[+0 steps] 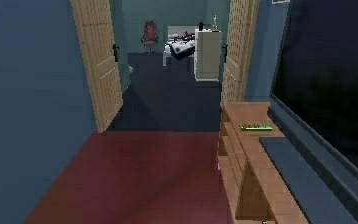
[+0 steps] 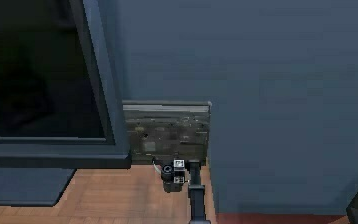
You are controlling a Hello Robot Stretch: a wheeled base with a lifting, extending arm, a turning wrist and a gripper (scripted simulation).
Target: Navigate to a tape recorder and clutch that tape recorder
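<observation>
— Wooden counter, pale orange-brown, under a plain blue wall: that's where the work is. How do the jaws stand?

— I can't tell whether they're apart or together, nor whether they hold anything. They sit at the end of the dark square arm bar, low in front of the grey-brown, mottled, box-shaped tape recorder. Whether they touch it, I can't say.

— And the recorder itself?

— Upright on the counter, back to the wall, its left side just beside the dark-blue frame of the big black screen.

— What could go wrong?

— I'd judge a push rather than a grip. Reach too far and the box gets shoved against the wall or tips. Drift toward the screen and the jaws knock its frame. A hold on the bottom edge alone may slip once lifted.
</observation>
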